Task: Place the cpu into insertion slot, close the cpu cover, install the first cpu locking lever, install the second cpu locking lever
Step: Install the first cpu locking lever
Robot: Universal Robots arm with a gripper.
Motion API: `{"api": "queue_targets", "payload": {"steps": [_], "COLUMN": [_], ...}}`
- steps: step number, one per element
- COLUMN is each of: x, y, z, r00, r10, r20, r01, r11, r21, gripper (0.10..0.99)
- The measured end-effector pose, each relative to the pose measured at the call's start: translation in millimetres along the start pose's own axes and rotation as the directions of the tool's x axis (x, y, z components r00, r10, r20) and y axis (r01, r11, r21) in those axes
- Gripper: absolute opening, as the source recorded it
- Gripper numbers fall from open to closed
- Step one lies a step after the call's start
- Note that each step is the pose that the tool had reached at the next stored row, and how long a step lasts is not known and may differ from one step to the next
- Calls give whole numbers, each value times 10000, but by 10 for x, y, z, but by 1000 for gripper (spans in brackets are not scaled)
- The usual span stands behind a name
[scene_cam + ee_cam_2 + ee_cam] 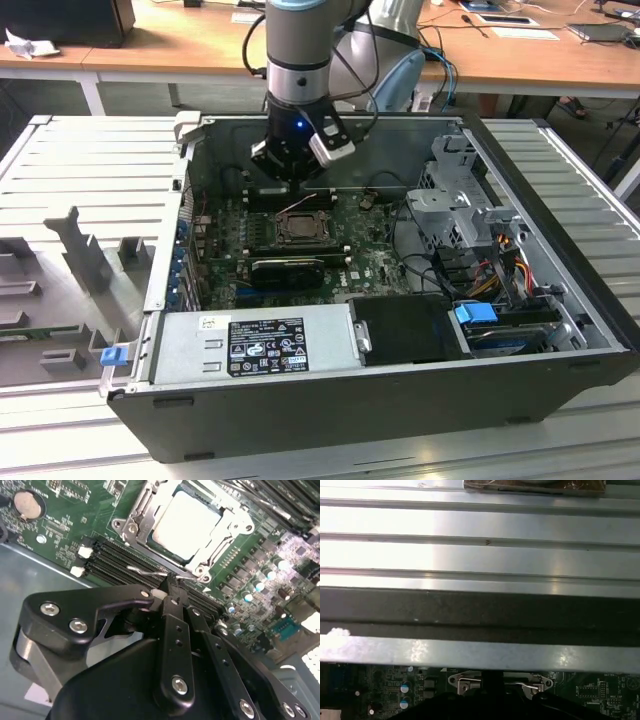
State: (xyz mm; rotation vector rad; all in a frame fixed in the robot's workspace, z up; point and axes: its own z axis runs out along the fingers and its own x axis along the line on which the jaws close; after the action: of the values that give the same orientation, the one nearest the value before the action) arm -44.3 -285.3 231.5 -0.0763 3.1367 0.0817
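Pale silvery square cpu (187, 525) seated in dark-framed insertion slot (152, 542), silvery metal cpu cover (227, 522) closed; black gripper (172, 586) pinched together on thin wire locking lever (145, 571), not yet latched.

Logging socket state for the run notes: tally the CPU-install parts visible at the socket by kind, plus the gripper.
cpu, seated in the socket: 1
insertion slot: 1
cpu cover, down around the chip: 1
wire locking lever by the fingertips: 1
gripper, fingers together at that lever: 1
Total: 5
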Motion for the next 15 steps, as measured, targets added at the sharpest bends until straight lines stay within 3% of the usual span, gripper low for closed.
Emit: {"api": "queue_targets", "payload": {"steps": [4,9,15], "x": [-24,-72,-118], "y": [15,41,54], "z": [28,48,80], "r00": [9997,9992,9990], "r10": [-240,-391,-438], "r20": [-12,-12,-15], "r01": [240,390,438], "r11": [9997,9992,9990], "r21": [-12,-100,-108], "gripper": [106,106,106]}}
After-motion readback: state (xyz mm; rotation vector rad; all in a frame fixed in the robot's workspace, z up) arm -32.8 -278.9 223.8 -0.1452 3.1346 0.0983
